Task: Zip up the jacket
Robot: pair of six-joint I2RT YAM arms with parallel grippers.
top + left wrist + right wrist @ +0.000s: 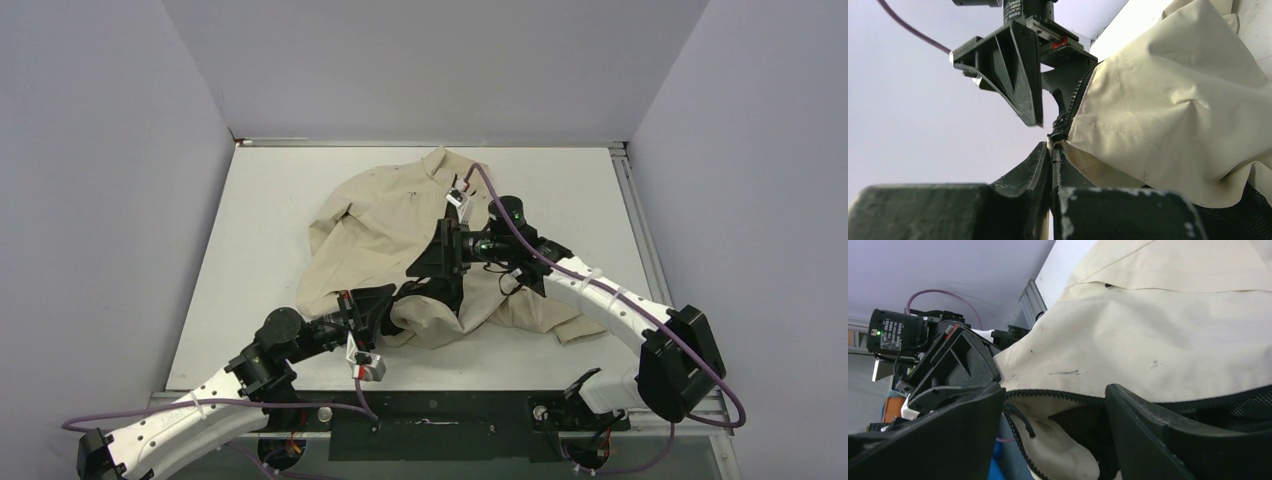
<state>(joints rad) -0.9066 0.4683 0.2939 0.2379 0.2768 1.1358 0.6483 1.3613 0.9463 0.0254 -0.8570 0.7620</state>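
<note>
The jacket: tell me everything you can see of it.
The jacket is thin beige fabric with a black mesh lining and black zipper teeth along its open front edge. It lies crumpled in the middle of the table. The left gripper is shut on the zipper edge. The right gripper, open, straddles the zipper further along. A few dark marks spot the cloth.

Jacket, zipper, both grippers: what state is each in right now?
jacket: crumpled on the table.
zipper: undone near the grippers; black lining shows beside the teeth.
left gripper: shut on the jacket's edge at the zipper's end.
right gripper: open, one finger on each side of the zipper teeth.
</note>
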